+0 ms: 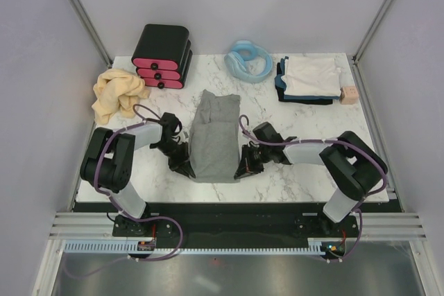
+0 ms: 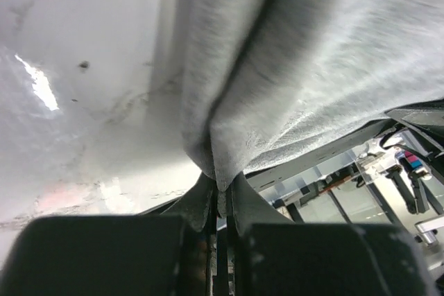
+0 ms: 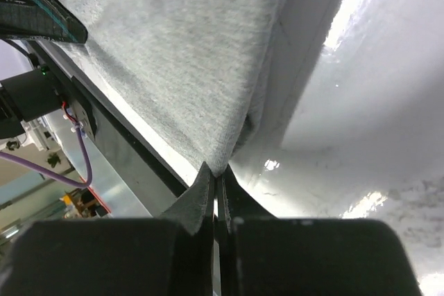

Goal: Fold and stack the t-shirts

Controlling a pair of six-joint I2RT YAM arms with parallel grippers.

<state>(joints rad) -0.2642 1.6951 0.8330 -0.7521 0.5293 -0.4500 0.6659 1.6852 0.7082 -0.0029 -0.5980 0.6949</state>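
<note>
Cloth is pinched in both your pincers. Your left pincer [image 1: 184, 164] nips the near left corner of the grey t-shirt [image 1: 215, 136]. Your right pincer [image 1: 244, 168] nips its near right corner. The shirt lies folded long in the middle of the desk [image 1: 298, 181], reaching close to the near edge. A yellow t-shirt [image 1: 118, 95] sits crumpled by the left edge. A stack of folded t-shirts [image 1: 309, 80] rests at the far right corner.
</note>
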